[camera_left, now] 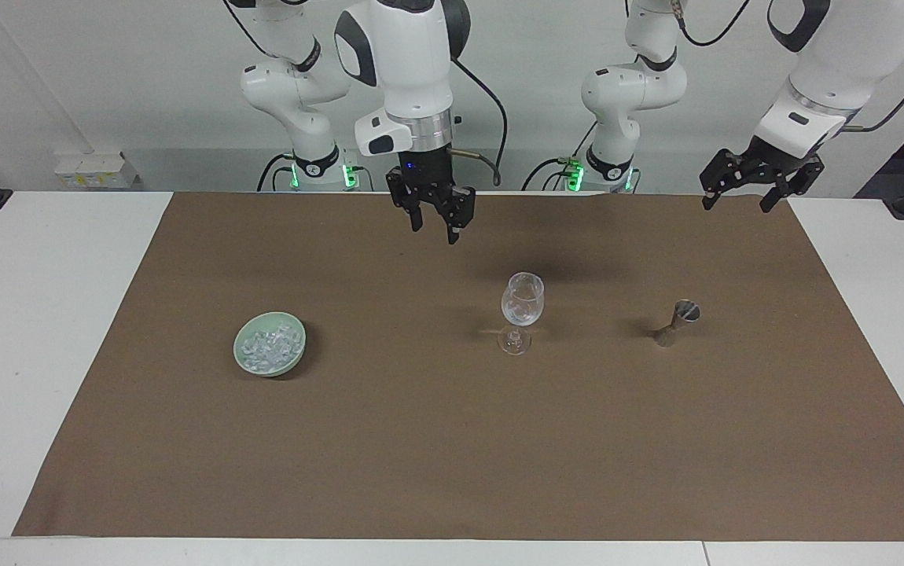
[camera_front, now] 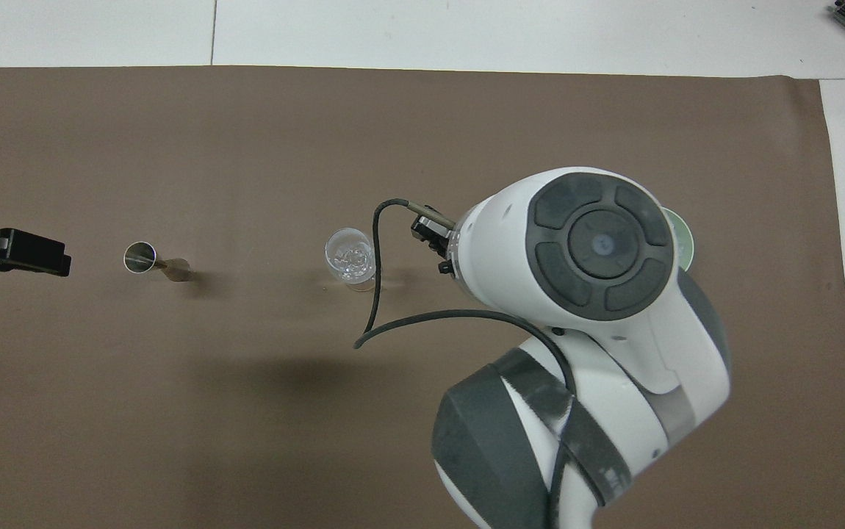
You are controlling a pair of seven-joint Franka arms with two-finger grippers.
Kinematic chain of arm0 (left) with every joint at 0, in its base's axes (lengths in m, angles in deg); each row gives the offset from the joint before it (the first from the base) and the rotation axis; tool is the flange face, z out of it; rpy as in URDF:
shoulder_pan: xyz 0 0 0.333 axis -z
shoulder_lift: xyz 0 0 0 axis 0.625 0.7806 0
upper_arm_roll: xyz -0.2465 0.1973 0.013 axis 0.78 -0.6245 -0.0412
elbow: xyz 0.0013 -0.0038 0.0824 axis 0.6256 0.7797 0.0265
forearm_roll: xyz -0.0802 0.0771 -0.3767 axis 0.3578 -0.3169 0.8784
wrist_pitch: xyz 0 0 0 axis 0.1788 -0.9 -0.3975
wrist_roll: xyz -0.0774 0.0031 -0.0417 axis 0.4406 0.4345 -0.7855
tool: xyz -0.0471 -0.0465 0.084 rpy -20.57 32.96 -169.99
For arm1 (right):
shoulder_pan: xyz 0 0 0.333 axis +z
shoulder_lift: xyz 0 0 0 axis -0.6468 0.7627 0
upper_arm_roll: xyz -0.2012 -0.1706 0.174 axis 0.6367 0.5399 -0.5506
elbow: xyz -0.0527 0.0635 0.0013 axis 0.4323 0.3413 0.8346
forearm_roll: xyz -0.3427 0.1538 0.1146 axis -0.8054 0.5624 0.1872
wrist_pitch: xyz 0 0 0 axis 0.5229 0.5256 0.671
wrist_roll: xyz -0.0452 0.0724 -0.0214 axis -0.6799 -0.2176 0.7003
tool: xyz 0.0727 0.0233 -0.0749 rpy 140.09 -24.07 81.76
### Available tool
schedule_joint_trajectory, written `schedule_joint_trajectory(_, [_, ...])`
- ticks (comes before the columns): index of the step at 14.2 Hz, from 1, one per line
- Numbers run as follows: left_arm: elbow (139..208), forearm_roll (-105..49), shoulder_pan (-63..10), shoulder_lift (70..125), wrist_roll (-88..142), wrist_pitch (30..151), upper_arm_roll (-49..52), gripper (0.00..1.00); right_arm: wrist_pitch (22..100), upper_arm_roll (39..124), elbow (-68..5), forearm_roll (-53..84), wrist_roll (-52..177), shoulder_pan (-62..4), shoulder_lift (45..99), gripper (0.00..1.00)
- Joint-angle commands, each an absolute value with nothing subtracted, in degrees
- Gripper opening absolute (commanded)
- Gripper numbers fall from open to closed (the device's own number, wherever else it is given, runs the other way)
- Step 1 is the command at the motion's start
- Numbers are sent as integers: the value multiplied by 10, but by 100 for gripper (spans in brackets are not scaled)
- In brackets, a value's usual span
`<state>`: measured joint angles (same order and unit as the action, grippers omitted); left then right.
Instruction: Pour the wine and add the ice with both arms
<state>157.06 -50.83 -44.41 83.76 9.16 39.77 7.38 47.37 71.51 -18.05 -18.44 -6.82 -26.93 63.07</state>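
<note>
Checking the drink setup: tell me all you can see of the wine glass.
The wine glass is clear and stemmed, with a round bowl and flat foot. It stands upright on the brown mat, between the green bowl and the metal jigger. A few pieces of ice lie inside. Nothing grips it.
</note>
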Motion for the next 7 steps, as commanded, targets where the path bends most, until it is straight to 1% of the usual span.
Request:
schedule_joint_trajectory(1, [1574, -498, -446, 831, 88, 394, 71, 100, 432, 710, -202, -190, 9, -311, 594, 73])
schedule_joint_trajectory(2, [1574, -498, -446, 831, 88, 394, 71, 100, 415, 710, -206, -190, 30, -324, 584, 73])
schedule_joint_trajectory(3, [1573, -499, -447, 831, 86, 394, 71, 100, 403, 710, -213, -190, 52, -334, 570, 76])
schedule_joint_trajectory(5, [1568, -499, -447, 829, 84, 393, 67, 100, 374, 713, -218, -188, 119, -353, 551, 87])
schedule_joint_trajectory(7, [1564, -499, -446, 827, 84, 392, 68, 100, 355, 752, -216, -187, 192, -356, 540, 87])
